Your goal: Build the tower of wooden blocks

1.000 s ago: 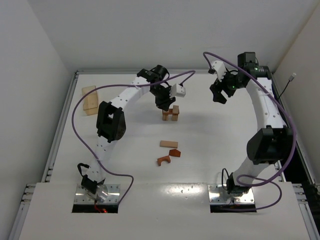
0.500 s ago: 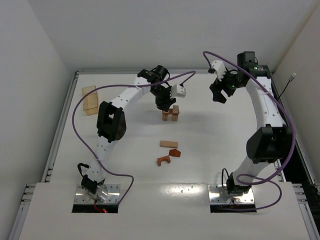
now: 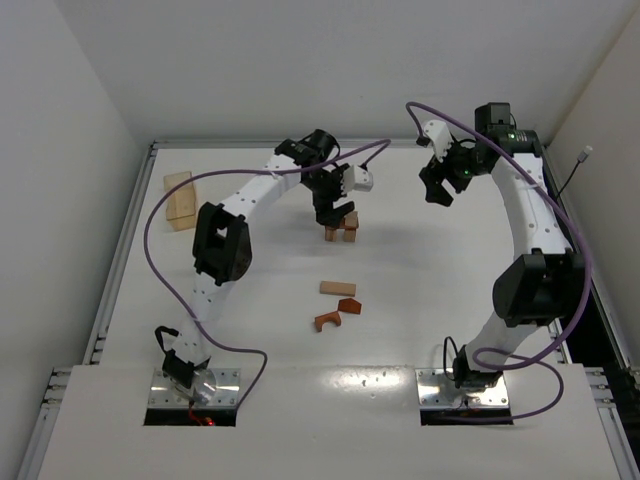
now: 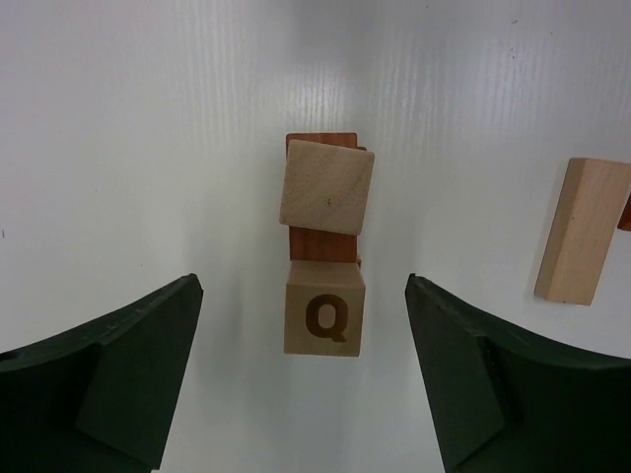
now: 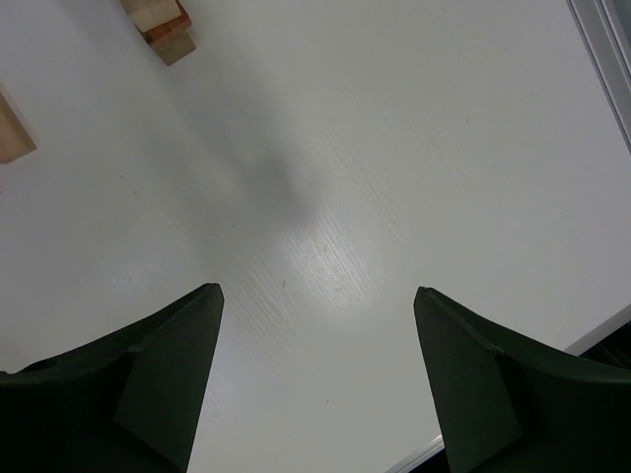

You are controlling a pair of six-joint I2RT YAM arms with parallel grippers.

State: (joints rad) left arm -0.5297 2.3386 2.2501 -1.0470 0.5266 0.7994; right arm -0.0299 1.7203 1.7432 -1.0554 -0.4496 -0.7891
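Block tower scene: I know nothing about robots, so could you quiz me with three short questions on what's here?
1. True or false: the left gripper stands open above the tower, touching no block.
2. How many loose blocks lie on the table between the tower and the arms' bases? A one, B three, C five.
3. Fill in: the bar showing beneath the Q cube is ___ in colour.
Key: 1 true. 2 B: pale bar, wedge, arch. 3 reddish-brown.

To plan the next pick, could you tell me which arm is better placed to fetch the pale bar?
Left. The left gripper, open, hangs over the tower, nearer the bar; the right gripper hovers farther off.
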